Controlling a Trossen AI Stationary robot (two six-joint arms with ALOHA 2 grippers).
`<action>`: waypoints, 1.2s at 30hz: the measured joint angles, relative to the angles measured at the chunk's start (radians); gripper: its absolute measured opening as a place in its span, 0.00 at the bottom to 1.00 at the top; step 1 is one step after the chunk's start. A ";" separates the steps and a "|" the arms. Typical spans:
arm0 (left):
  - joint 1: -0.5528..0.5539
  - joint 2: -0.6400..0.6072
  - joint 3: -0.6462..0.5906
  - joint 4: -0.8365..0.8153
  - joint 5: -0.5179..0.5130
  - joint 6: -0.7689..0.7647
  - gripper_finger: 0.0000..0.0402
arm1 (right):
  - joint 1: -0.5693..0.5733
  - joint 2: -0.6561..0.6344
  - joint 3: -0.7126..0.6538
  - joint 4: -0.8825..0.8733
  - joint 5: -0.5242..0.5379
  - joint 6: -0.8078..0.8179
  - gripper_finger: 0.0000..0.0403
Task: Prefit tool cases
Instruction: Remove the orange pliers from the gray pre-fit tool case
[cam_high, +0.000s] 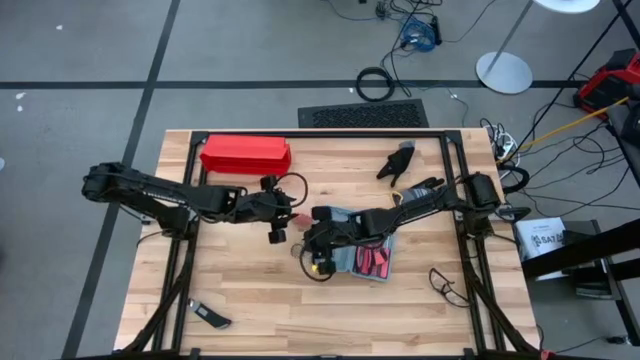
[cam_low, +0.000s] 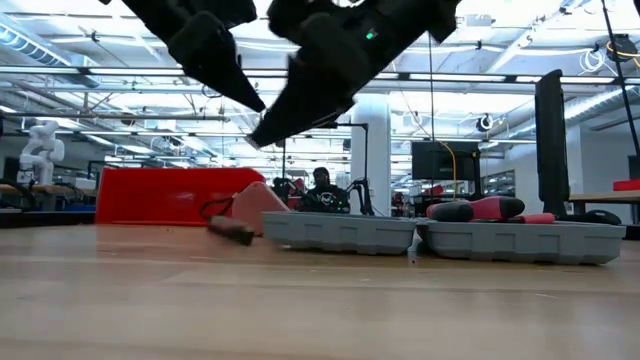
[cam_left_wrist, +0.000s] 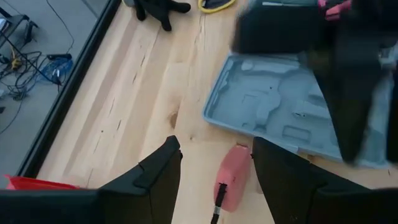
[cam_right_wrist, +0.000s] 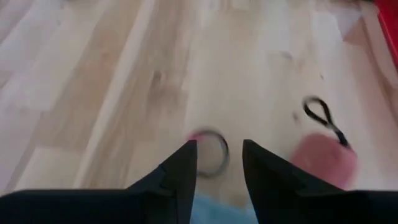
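Workshop hall with ceiling strip lights; pale wooden counter (cam_high: 250, 290) at centre, cables on the floor around it.

Tool case (cam_high: 368, 247): blue-grey, lying open and flat near the counter's middle, both halves side by side. One half carries red-handled tools; the other shows bare grey recesses (cam_left_wrist: 273, 109).

Right tool (cam_high: 318, 258): reached across the case, hovering above the counter at the case's edge nearest the left arm, fingers (cam_right_wrist: 180, 180) apart with nothing between them. A small ring (cam_right_wrist: 211, 152) lies on the wood just beyond them.

Left tool (cam_high: 278, 226): hovering beside the case, fingers (cam_left_wrist: 155, 177) spread wide and empty, a small pink block (cam_left_wrist: 233, 176) with a black cord on the counter between them.

Red box (cam_high: 245, 155): at the far edge. Black glove (cam_high: 397, 162): far side, apart from the case.
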 joint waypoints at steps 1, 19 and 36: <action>-0.006 0.000 0.000 -0.003 0.001 0.000 0.50 | 0.000 -0.017 0.000 -0.060 0.004 0.013 0.30; -0.022 0.300 -0.001 0.405 0.007 0.053 0.50 | 0.152 -0.487 -0.451 -0.428 0.197 0.696 0.32; -0.016 0.349 -0.001 0.455 0.005 0.058 0.50 | 0.111 -0.393 -0.494 -0.298 0.100 0.807 0.49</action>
